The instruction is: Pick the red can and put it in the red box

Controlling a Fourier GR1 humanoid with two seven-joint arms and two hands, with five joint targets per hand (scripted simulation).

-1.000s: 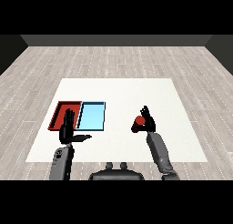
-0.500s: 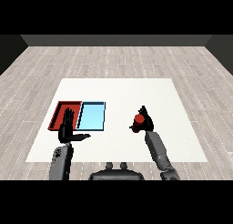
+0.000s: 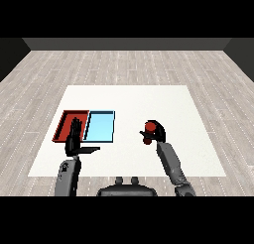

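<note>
The red can (image 3: 149, 128) is on the white table, right of the trays, with my right hand (image 3: 157, 132) curled round it and covering its right side. The red tray (image 3: 65, 122) lies at the left of the table, touching the light blue tray (image 3: 99, 125) on its right. My left hand (image 3: 74, 140) stands upright over the red tray's near edge, fingers straight and thumb stretched out to the right, holding nothing.
The white table (image 3: 129, 99) spreads wide behind and to the right of the trays. A grey wooden floor surrounds it.
My right hand has closed round the red can, moving a little left toward the trays. The left hand has not moved.
</note>
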